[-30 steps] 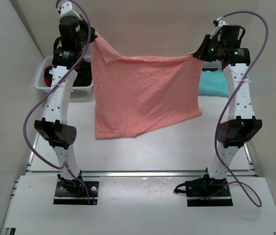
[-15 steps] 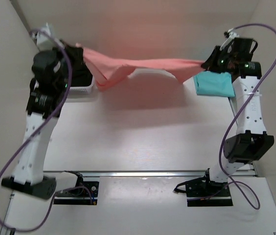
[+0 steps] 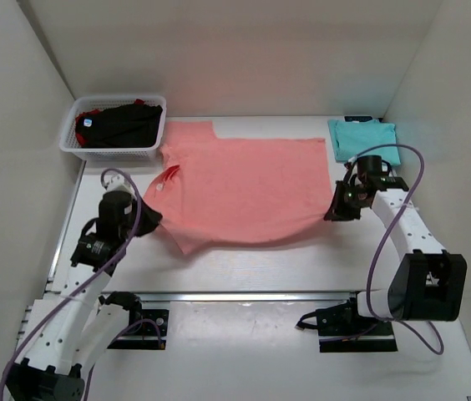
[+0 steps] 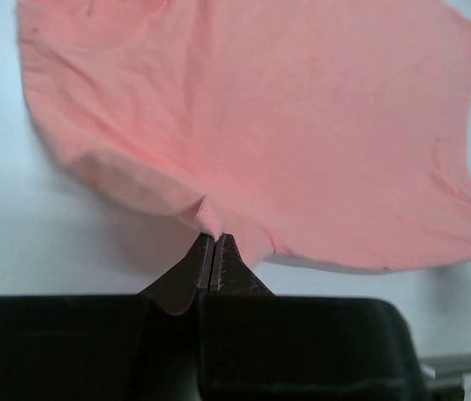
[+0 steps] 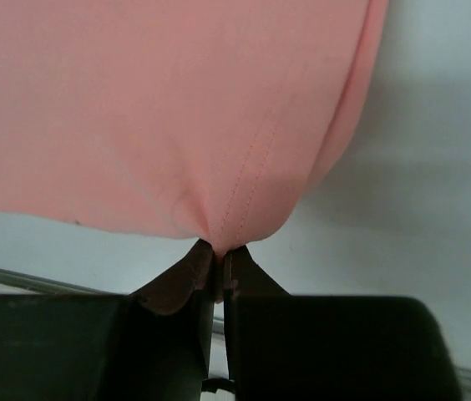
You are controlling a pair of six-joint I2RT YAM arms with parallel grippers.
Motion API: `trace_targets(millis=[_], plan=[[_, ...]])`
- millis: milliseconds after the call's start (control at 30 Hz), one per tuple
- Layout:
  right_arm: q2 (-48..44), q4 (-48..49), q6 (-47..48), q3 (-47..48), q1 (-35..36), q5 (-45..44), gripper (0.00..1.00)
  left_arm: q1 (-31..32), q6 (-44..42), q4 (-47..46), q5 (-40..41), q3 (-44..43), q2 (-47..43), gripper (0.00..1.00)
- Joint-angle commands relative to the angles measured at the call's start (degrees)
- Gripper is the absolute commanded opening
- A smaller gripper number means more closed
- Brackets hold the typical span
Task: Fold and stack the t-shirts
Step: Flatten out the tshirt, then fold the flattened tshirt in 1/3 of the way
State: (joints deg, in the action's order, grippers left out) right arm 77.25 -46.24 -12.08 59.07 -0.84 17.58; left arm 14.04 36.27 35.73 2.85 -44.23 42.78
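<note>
Across the white table (image 3: pixel 286 267), from its far edge to the middle, the salmon-pink t-shirt (image 3: pixel 240 188) is lying spread. I am keeping my left gripper (image 4: pixel 212 255) clamped on its near-left edge and my right gripper (image 5: pixel 219 261) on its near-right corner.

Overhead and close wrist views share pink shirt (image 3: pixel 244 188).

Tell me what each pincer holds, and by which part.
Both hold the salmon-pink t-shirt. The left pincer pinches a fold of its near left edge; the right pincer pinches its near right edge, at a seam.
</note>
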Motion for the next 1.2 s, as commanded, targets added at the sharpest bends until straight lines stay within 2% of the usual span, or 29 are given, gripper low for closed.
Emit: trace_targets(millis=[0, 67, 267, 333, 500, 767, 1167], plan=[[-4.38, -1.73, -1.54, -3.94, -1.62, -3.78, 0.0, 0.63, 3.98, 3.38, -5.84, 4.92, -5.34, 0.0], [-5.97, -3.24, -2.77, -6.41, -3.11, -4.31, 0.0, 0.38, 4.51, 5.4, -6.1, 6.95, -8.32, 0.0], [-6.68, -10.18, -3.66, -12.04, -3.81, -7.3, 0.0, -0.77, 4.25, 8.4, -6.55, 6.26, -9.13, 0.0], [-5.63, -10.71, -3.74, -13.1, -4.17, -7.83, 0.0, -0.68, 4.33, 6.91, -6.54, 6.17, -8.6, 0.0], [-1.59, -11.6, -3.4, -12.49, -4.17, -8.88, 0.0, -1.83, 2.41, 0.32, -5.49, 2.93, -0.79, 0.0], [7.11, -9.49, -2.69, -4.33, -6.28, -7.65, 0.0, -4.72, -1.02, -8.9, -3.56, -1.9, 12.48, 0.0], [21.61, -9.39, -2.43, 10.53, -6.81, -6.86, 0.0, -5.16, -2.87, -14.1, -2.94, -12.72, 28.92, 0.0]])
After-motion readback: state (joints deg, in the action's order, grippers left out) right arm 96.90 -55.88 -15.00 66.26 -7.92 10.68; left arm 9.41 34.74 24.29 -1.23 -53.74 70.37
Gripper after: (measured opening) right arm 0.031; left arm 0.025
